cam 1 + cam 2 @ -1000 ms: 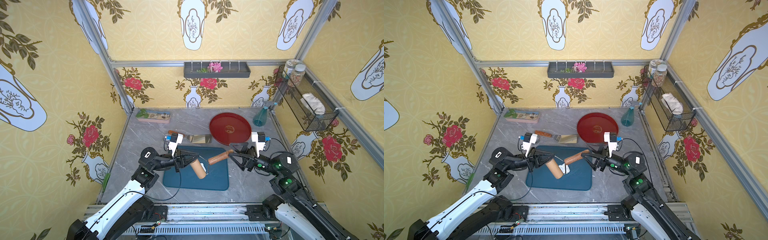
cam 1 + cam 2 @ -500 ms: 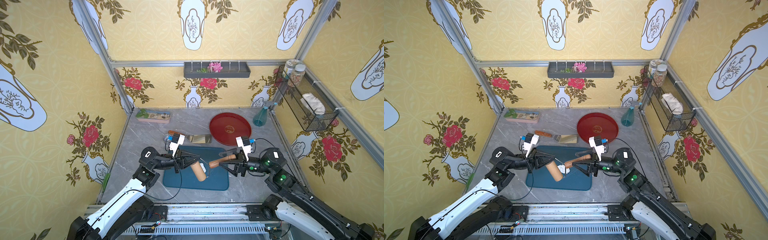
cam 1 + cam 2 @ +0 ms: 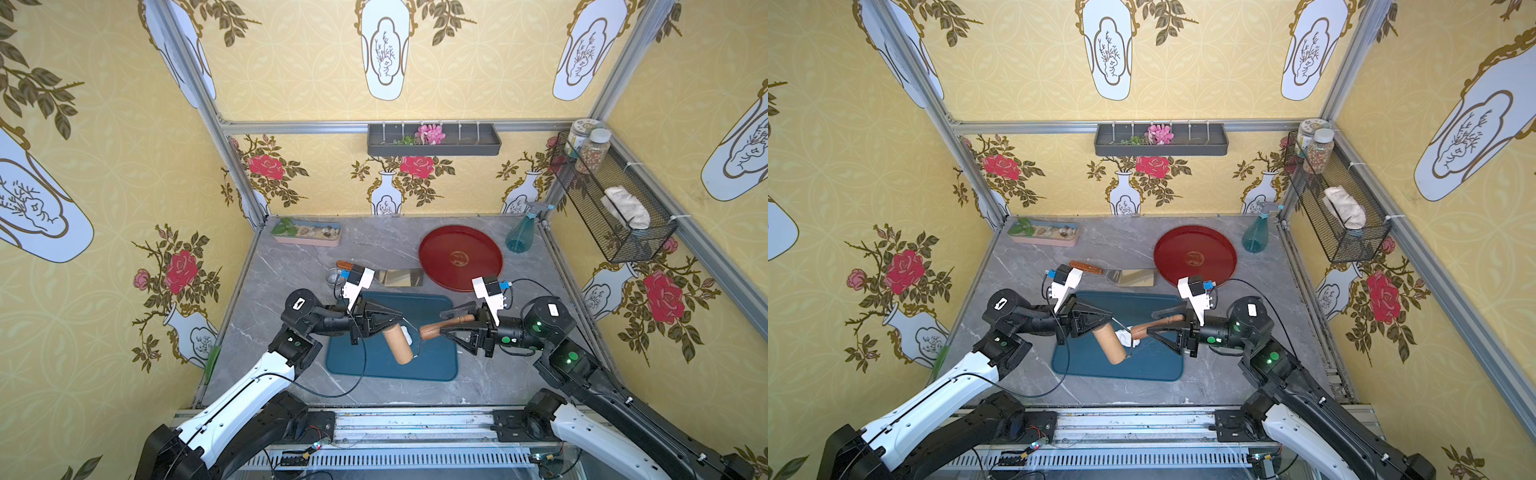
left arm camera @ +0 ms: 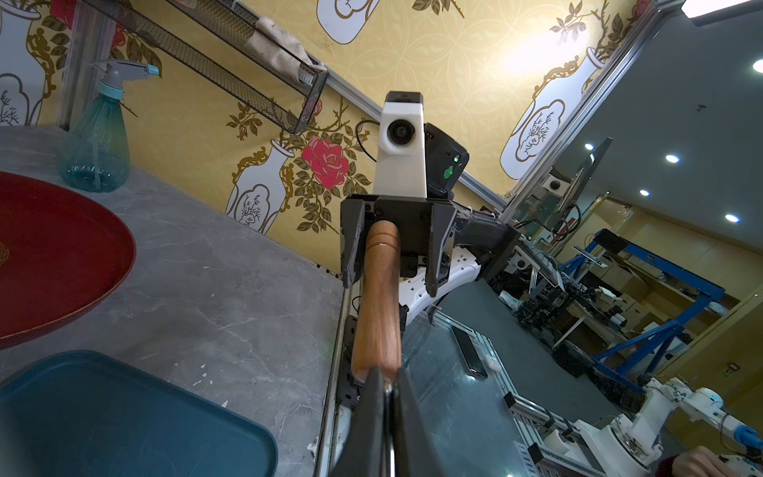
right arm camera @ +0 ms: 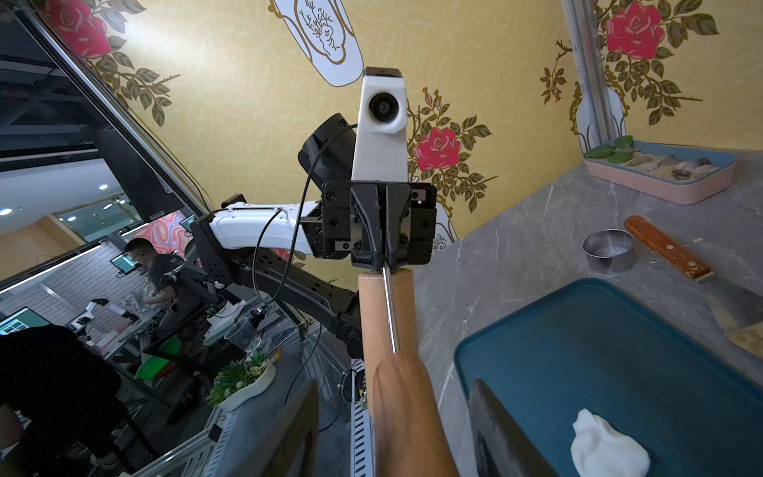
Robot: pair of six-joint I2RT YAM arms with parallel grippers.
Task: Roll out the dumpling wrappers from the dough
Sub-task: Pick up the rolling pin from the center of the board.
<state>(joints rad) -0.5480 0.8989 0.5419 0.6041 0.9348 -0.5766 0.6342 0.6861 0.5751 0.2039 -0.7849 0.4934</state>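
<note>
Left gripper (image 3: 400,321) pinches the roller (image 3: 398,345) by its wire (image 5: 390,309) over the tray (image 3: 434,368) — my right gripper (image 3: 442,322) straddles the handle (image 3: 432,330), jaws apart, gripping nothing; dough (image 3: 1124,336) on the tray.

Both top views look steeply down on the whole table (image 3: 291,266) from its front; each wrist camera faces the opposite arm (image 5: 256,231) at close range; all share the blue tray (image 4: 124,421).

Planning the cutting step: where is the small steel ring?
In a top view the steel ring stands on the table beyond the blue tray's far-left corner, beside the scraper's wooden handle.
</note>
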